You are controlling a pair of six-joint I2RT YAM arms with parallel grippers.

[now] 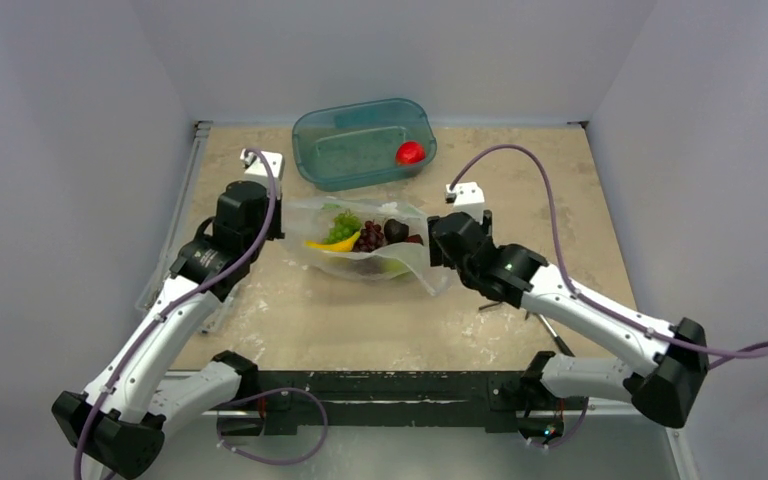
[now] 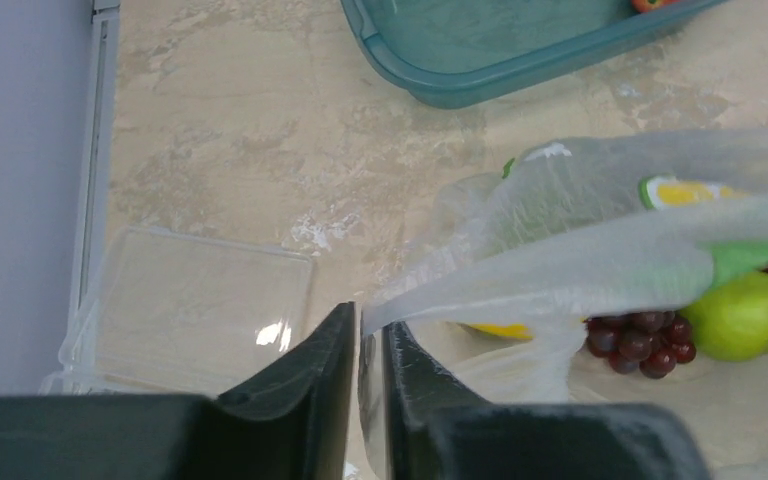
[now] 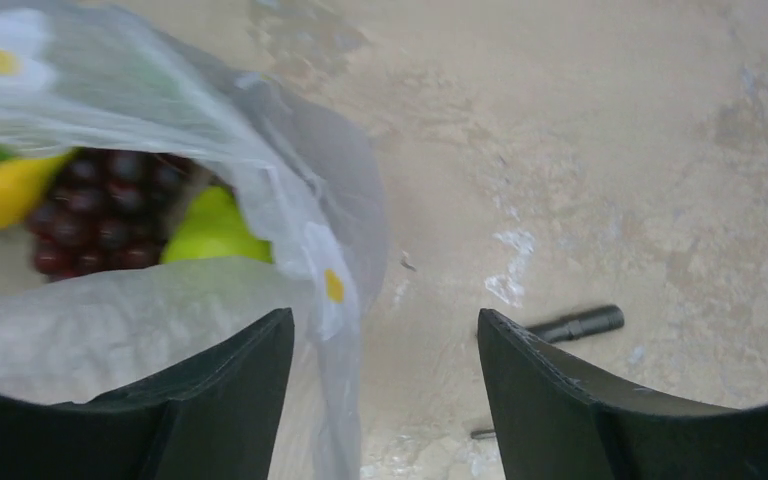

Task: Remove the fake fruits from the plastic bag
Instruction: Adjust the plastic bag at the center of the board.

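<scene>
The plastic bag (image 1: 418, 264) lies mid-table, holding the banana (image 1: 332, 243), purple grapes (image 1: 368, 238) and green pear (image 3: 215, 235); left gripper (image 2: 365, 335), at its nine o'clock, pinches its rim; right gripper (image 3: 385, 335), at three o'clock, is spread wide; teal tub (image 1: 350, 150) sits at twelve o'clock.

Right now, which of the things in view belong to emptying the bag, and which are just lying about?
Job: plastic bag, pinched by the left gripper; inside it banana, green grapes, purple grapes, green pear; right gripper, open at its edge.
Lying about: teal tub, red fruit in it, clear box, black tool.
</scene>
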